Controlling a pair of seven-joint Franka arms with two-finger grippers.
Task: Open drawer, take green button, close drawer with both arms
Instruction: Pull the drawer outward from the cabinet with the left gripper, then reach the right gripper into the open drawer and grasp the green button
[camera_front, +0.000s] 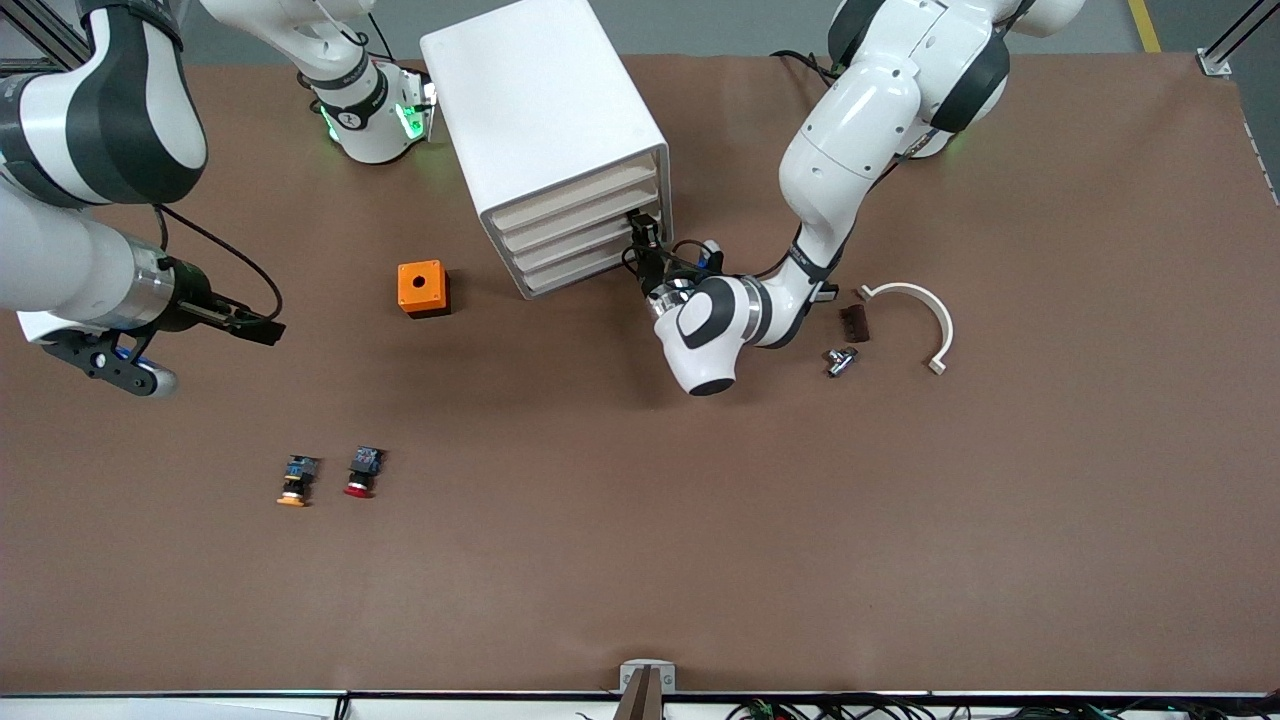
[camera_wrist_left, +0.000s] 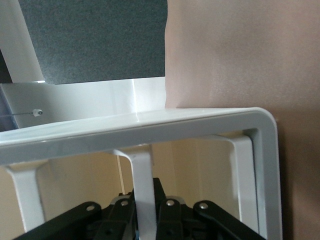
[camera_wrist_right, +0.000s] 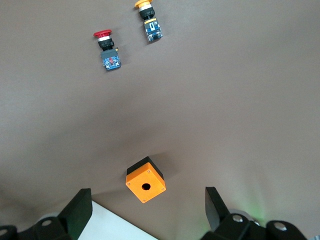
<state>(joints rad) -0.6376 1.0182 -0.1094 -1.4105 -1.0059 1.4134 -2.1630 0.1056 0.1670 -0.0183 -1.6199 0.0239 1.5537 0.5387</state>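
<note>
**A:** Drawer (camera_front: 583, 244) fronts, four of them, flat and off-white, sit stacked in the smooth white box cabinet (camera_front: 540, 110) with rounded corners. All four look flush and shut.

**B:** And the left gripper (camera_front: 645, 240)?

**A:** It is right at the cabinet's front, at the corner toward the left arm's end of the table, level with the lower drawers. In the left wrist view the black fingers (camera_wrist_left: 125, 215) straddle the glossy white pull lip of a drawer front, so it looks narrowed around that piece, though the tips are cut off from view.

**B:** The right gripper (camera_front: 265, 328)?

**A:** It waits, held over bare brown table, toward the right arm's end from the cabinet. Its matte black fingers (camera_wrist_right: 79, 212) are spread wide with nothing between them.

**B:** Where is the green-capped button?

**A:** I cannot see it in any view.

**B:** What else lies around the cabinet?

**A:** An orange cube (camera_front: 422, 288) with a round hole on top sits just beside it, toward the right arm's end. Nearer the front camera than the cabinet lie a red-capped button (camera_front: 362, 472) and an orange-capped button (camera_front: 296, 481), side by side, each with a dark body and blue back. Toward the left arm's end of the cabinet are a curved white half-ring clamp (camera_front: 922, 315), a small dark ridged block (camera_front: 853, 323) and a shiny metal fitting (camera_front: 840, 359).
</note>
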